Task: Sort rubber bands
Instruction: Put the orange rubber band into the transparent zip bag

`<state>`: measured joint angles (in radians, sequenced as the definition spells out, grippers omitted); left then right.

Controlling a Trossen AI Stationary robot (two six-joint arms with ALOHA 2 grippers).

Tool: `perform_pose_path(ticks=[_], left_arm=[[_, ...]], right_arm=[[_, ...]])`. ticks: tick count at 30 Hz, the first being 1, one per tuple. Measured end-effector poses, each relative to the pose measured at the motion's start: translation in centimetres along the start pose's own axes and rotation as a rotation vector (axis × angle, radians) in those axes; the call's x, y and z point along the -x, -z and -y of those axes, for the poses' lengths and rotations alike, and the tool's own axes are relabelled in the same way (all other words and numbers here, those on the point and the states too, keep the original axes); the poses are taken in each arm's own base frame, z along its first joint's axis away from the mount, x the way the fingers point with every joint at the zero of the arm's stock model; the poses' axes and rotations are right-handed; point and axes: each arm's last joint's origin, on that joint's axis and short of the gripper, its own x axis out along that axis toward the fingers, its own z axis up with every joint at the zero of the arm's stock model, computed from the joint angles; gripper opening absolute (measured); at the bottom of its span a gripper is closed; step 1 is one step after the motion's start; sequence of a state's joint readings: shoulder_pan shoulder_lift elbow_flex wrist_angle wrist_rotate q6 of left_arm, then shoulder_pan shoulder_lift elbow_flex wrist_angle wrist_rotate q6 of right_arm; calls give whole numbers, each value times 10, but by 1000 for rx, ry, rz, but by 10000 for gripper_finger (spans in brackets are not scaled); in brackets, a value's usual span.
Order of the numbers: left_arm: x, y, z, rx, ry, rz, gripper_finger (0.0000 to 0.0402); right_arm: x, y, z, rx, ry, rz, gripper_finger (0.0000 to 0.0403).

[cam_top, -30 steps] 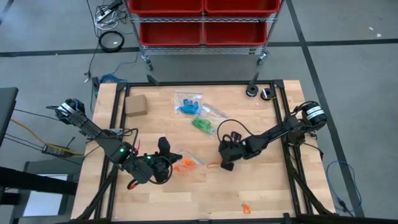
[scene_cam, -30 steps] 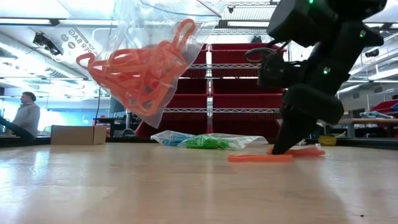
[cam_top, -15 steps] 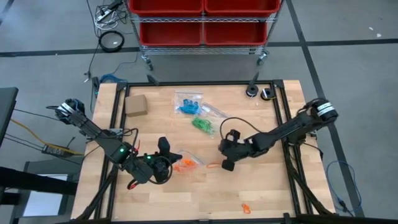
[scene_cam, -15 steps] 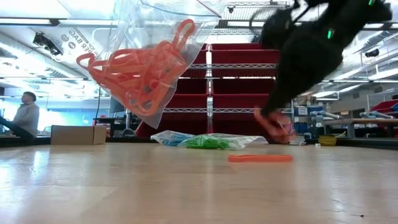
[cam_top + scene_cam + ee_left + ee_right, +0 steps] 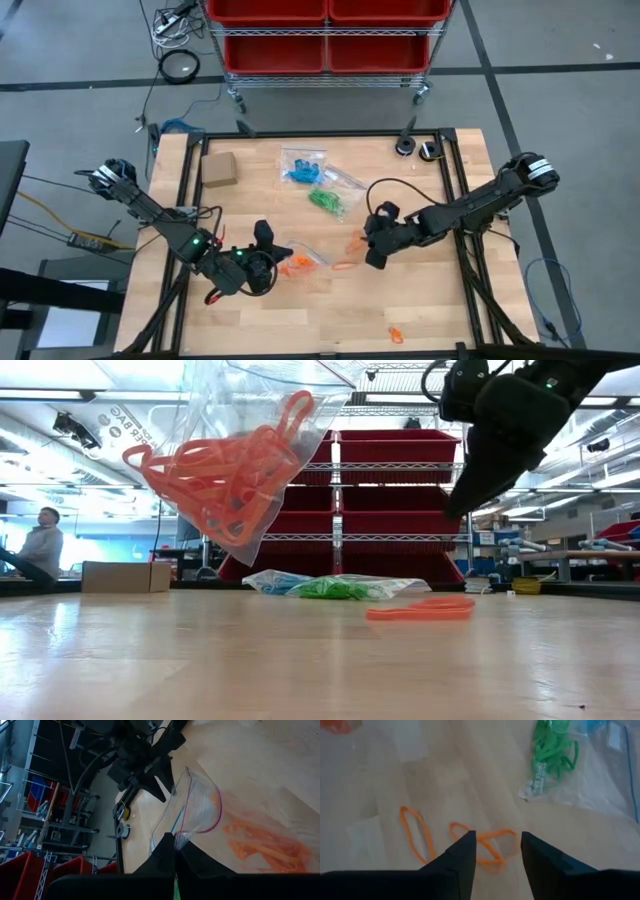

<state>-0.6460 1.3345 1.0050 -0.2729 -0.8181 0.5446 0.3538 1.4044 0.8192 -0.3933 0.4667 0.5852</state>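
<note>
A clear zip bag (image 5: 225,470) with several orange rubber bands inside hangs over the table's near left part, my left gripper (image 5: 175,852) shut on it. My right gripper (image 5: 497,845) hovers open above the table's middle, nothing between its fingers. Two loose orange rubber bands (image 5: 487,847) (image 5: 415,837) lie flat on the wood below it, also showing in the low view as orange bands (image 5: 420,610). In the high view, my left gripper (image 5: 272,252) sits left of my right gripper (image 5: 372,258). My left gripper pinches the zip bag's open rim (image 5: 178,839) between its two fingers, at one spot on the zip edge. The mouth gapes beyond the fingers. The bag (image 5: 298,262) hangs below the hold with its bands sagging to the lower corner (image 5: 235,550), clear of the table.
A zip bag of green bands (image 5: 325,200) and one of blue bands (image 5: 303,168) lie at the far middle, a small cardboard box (image 5: 218,168) at the far left. One more orange band (image 5: 395,335) lies near the front edge. Red bins (image 5: 325,25) stand beyond the table.
My right gripper has risen from the tabletop. It lifted one orange band off the wood, then let go; that band has fallen and lies beside the other loose one. The hanging bag has stayed still.
</note>
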Motion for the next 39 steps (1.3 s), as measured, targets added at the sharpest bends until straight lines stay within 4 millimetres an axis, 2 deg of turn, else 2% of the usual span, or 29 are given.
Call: perform_pose_path(ticks=[5, 10, 15, 19, 22, 24, 26, 27, 29, 33, 39], left_arm=[[0, 0, 0, 0, 0, 0, 5], [0, -1, 0, 7, -4, 6, 5], [0, -2, -1, 16, -2, 16, 5], [0, -2, -1, 17, -1, 18, 5], [-1, -2, -2, 23, -3, 22, 5], [-1, -2, -2, 20, -3, 19, 5], [-1, -2, -2, 20, -2, 19, 5], [-1, -2, -2, 21, -3, 21, 5], [-1, -2, -2, 20, -3, 20, 5], [-1, -2, -2, 20, -3, 20, 5], [-1, -3, -3, 28, -6, 25, 5]], right_arm=[[-1, 5, 3, 5, 23, -34, 151], [-15, 19, 11, -32, 14, -1, 141], [-38, 44, 22, -98, 0, 30, 137], [-63, 61, 21, -77, -9, 35, 138], [-81, 64, 18, -40, 34, 13, 133], [-91, 64, 15, -38, 68, -4, 115], [-94, 62, 12, -22, 81, 8, 68], [-94, 62, 10, 5, 73, 18, 37], [-89, 59, 6, 54, 64, 58, 13], [-69, 45, 2, 92, 31, 124, 2], [-22, 11, -9, 103, -9, 324, 1]])
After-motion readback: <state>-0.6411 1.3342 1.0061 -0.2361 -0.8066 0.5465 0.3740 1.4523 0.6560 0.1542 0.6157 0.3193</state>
